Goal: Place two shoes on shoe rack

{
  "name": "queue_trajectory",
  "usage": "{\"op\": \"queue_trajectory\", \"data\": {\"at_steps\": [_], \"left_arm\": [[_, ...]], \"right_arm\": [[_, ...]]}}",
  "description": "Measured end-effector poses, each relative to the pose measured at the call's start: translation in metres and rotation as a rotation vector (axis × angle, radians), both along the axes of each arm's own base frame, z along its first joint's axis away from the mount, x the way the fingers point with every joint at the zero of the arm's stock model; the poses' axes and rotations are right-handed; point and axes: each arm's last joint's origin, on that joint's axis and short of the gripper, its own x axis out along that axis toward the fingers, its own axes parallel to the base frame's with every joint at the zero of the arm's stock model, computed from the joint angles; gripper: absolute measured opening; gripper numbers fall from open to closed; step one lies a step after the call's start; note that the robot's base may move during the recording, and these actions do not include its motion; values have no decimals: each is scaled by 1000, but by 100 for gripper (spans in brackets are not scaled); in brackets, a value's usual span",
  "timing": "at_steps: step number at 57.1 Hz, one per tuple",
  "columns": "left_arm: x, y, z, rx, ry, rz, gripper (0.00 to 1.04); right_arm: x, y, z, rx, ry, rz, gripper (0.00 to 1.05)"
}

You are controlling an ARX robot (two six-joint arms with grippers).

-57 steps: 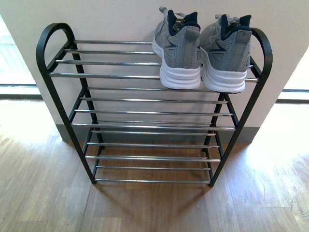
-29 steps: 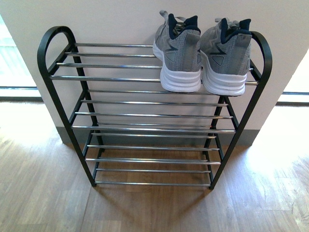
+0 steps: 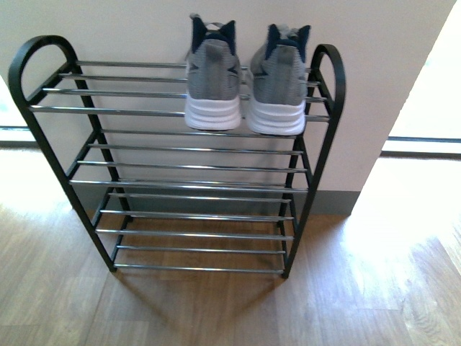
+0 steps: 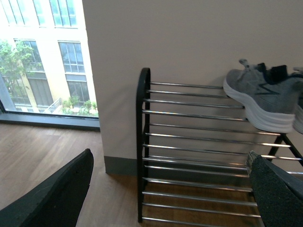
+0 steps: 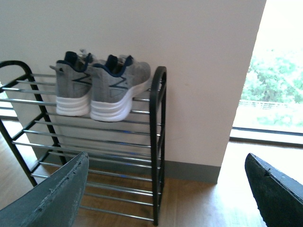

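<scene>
You had the shoe rack (image 3: 323, 79) carrying both grey sneakers (image 3: 214, 86) at the right end of its top shelf, so the task looked finished. Your left gripper (image 4: 169, 158) and right gripper (image 5: 165, 161) gaped wide, empty.

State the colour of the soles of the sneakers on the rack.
White; the sneakers' soles show best in the front view.

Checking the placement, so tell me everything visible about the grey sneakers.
The grey sneakers are a knit lace-up pair with white soles and navy lining. They stand upright, side by side, on the top shelf of the shoe rack, at its right end, heels toward the camera, toes toward the wall, soles on its chrome bars.
</scene>
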Motion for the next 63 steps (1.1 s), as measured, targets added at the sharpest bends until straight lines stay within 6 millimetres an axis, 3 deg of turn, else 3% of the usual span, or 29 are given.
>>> {"op": "queue_trajectory", "data": {"at_steps": [63], "left_arm": [[0,0,0,0,0,-3,95]], "right_arm": [[0,0,0,0,2,-3,96]]}}
